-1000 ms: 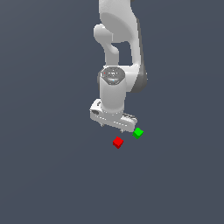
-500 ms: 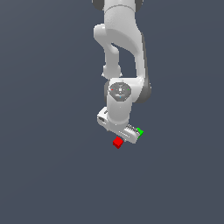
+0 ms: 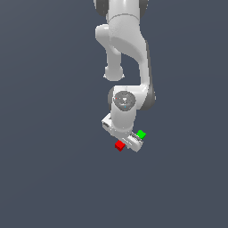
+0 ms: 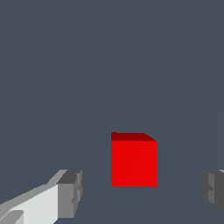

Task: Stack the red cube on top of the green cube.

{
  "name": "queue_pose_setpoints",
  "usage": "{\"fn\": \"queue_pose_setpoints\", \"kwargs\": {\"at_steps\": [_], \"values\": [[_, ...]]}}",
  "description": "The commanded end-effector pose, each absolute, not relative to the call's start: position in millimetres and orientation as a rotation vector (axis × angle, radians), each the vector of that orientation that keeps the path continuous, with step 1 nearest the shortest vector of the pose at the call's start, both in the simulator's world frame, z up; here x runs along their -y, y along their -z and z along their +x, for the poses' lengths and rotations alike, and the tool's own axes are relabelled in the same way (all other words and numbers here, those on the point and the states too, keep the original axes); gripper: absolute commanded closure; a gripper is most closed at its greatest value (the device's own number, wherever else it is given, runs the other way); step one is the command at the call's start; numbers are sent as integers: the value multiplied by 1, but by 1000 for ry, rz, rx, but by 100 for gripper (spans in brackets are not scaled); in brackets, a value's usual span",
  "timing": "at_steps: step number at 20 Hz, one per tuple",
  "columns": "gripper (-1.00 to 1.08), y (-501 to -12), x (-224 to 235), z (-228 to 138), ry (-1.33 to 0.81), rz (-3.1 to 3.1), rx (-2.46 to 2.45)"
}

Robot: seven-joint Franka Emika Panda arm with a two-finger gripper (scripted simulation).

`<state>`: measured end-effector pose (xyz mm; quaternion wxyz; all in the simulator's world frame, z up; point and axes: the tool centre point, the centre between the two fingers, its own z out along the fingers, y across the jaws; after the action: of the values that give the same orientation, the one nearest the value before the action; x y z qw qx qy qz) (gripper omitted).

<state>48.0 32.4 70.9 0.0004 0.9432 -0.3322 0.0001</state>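
The red cube (image 3: 119,145) lies on the grey floor, partly covered by the arm's hand in the exterior view. In the wrist view the red cube (image 4: 133,160) sits between my two fingertips (image 4: 71,193), with gaps on both sides. My gripper (image 4: 142,192) is open and still above the cube. The green cube (image 3: 141,133) lies just beyond the hand, toward the exterior view's right. It is out of the wrist view.
The white arm (image 3: 127,53) reaches down from the top of the exterior view. The floor (image 3: 53,178) is plain dark grey all around.
The arm has lowered toward the floor. The hand has come down over the red cube, which now shows only at the hand's edge in the exterior view.
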Motion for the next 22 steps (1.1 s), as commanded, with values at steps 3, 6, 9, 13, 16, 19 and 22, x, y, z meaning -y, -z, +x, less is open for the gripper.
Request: {"fn": "queue_pose_setpoints", "kwargs": {"at_steps": [3, 6, 9, 13, 16, 19, 22], "values": [[-92, -70, -33, 49, 0, 2960, 1051], [-92, -67, -33, 49, 0, 2960, 1051], [-92, -57, -33, 48, 0, 2960, 1052], [-92, -36, -33, 48, 0, 2959, 1054], [-92, -24, -32, 48, 0, 2959, 1056], [-92, -20, -32, 49, 0, 2959, 1056], [108, -20, -32, 49, 0, 2959, 1056]]}}
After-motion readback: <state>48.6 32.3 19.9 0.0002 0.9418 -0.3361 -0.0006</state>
